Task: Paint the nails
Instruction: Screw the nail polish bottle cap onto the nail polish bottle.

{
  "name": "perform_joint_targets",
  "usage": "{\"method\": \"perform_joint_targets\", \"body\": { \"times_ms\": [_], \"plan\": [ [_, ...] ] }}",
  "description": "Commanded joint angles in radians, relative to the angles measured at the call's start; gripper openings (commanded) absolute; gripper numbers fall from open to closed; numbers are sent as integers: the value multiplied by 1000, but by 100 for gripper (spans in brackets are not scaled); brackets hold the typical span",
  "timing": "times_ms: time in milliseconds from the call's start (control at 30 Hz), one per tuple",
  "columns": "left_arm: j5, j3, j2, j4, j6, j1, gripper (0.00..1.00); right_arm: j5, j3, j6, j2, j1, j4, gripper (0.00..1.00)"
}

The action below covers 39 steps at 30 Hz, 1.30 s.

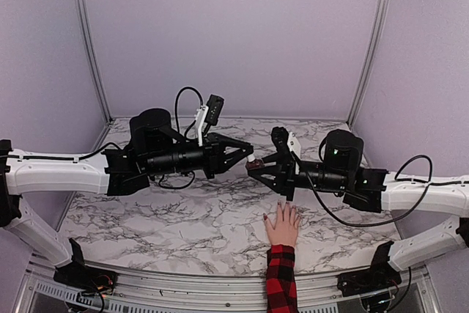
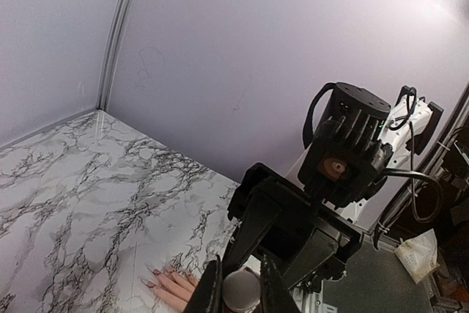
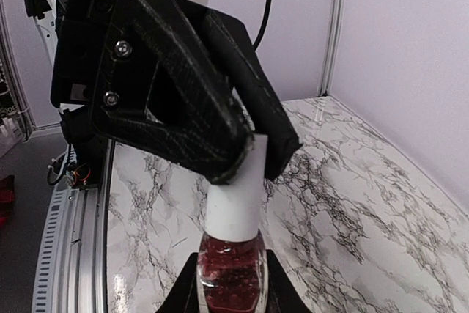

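Top external view: the left gripper (image 1: 246, 157) meets the right gripper (image 1: 256, 168) at frame centre, probably to unscrew the polish. At lower centre a plaid-sleeved hand (image 1: 282, 226) lies flat on the marble table (image 1: 168, 218), its nails (image 1: 282, 204) within reach. The right wrist view shows the grips: left jaws clamped on the white cap (image 3: 234, 196), right jaws pinching the red polish bottle (image 3: 231, 273).

One hand (image 1: 283, 225), one bottle (image 3: 231, 273), two pincers (image 1: 248, 157) (image 1: 255, 168)
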Motion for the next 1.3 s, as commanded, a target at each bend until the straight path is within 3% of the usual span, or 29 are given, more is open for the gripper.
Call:
{"method": "perform_joint_targets", "body": {
  "times_ms": [0,400,667,933,1133,1267],
  "plan": [
    [179,-26,22,-10,76,-17,0,-193,64,32,-34,-19,157,0],
    [436,-42,32,-11,242,-12,0,-477,78,34,-61,-24,246,0],
    [486,-54,23,-11,304,0,3,-514,86,41,-69,-26,268,0],
    [274,-64,-65,-9,242,22,23,-373,83,-16,-50,-26,171,0],
    [100,-91,-163,8,219,22,46,-251,81,-32,-31,-26,125,0],
    [-1,-113,-189,39,174,21,47,-78,81,-21,-26,-25,102,0]
  ]
}}
